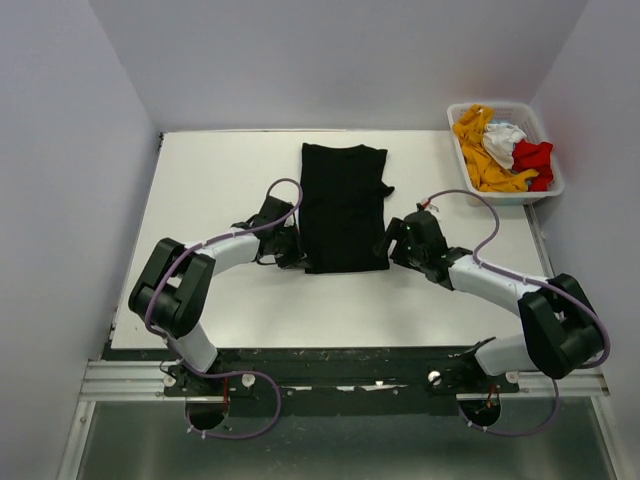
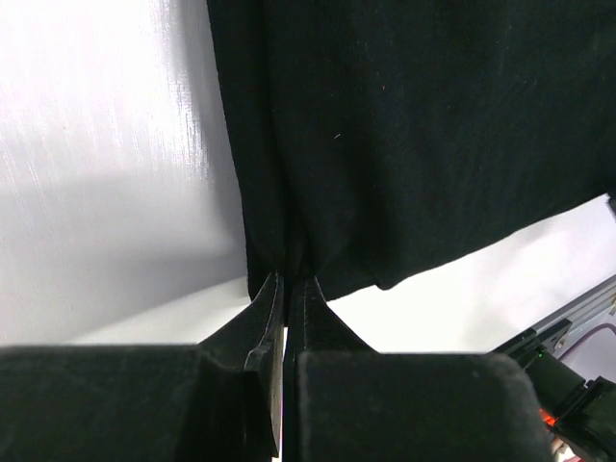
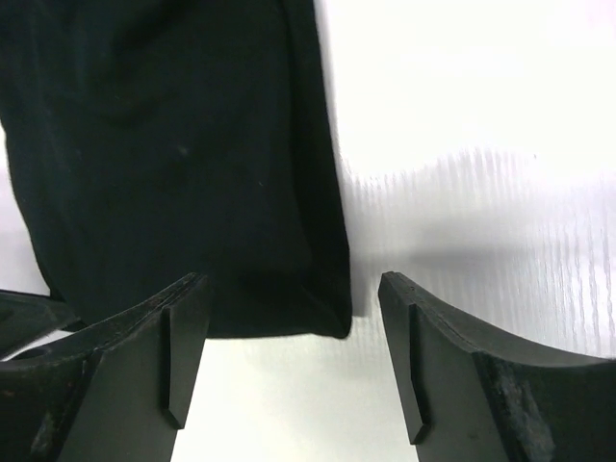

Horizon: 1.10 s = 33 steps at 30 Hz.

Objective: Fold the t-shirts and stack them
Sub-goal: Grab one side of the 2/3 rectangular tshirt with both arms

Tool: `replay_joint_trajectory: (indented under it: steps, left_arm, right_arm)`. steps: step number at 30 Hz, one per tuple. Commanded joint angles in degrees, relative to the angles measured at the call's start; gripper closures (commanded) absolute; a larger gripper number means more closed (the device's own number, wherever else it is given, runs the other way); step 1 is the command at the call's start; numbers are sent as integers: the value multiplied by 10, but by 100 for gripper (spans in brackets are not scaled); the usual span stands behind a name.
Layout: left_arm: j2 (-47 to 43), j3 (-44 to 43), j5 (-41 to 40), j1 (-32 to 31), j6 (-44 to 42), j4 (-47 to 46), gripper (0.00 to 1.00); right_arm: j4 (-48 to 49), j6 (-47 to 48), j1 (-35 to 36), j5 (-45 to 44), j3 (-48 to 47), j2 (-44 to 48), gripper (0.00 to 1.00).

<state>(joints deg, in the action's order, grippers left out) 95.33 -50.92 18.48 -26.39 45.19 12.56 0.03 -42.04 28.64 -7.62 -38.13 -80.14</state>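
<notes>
A black t-shirt [image 1: 343, 205] lies folded into a long strip on the white table [image 1: 220, 180]. My left gripper [image 1: 296, 258] is at its near left corner, and the left wrist view shows that gripper [image 2: 286, 281] shut on the hem of the black cloth [image 2: 414, 135]. At the near right corner my right gripper [image 1: 392, 246] stands open. In the right wrist view the corner of the cloth [image 3: 173, 164] lies between its spread fingers, and the gripper [image 3: 294, 281] is not touching it. Orange-yellow [image 1: 484, 152], white [image 1: 504, 135] and red [image 1: 534, 158] t-shirts lie crumpled in the basket.
The white slatted basket [image 1: 500, 105] stands at the table's far right corner. Pale walls close in the table on the left, back and right. Both arms curve in from the near edge, where a metal rail [image 1: 330, 378] runs.
</notes>
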Motion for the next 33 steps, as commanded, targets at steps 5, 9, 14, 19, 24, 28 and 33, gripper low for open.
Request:
replay_joint_trajectory:
  steps: [5,9,14,19,24,28,33]
  left_arm:
    - [-4,14,-20,-2,1,-16,100]
    - [-9,29,-23,-2,9,-30,100]
    - [-45,80,-50,-2,22,-40,100]
    - [-94,146,-70,-2,38,-39,100]
    - [-163,212,-89,-13,51,-23,100]
    - [-227,234,-102,-79,79,2,100]
    - [-317,234,-186,-180,155,105,100]
  right_arm:
    - [42,-41,-3,31,45,-4,36]
    - [69,-53,-3,58,67,-12,57]
    - [82,-60,-3,71,95,-5,99]
    - [31,-56,-3,63,130,50,99]
    - [-47,-21,-3,85,160,135,99]
    - [-12,-19,-1,225,193,170,99]
    - [-44,-27,5,275,221,233,99]
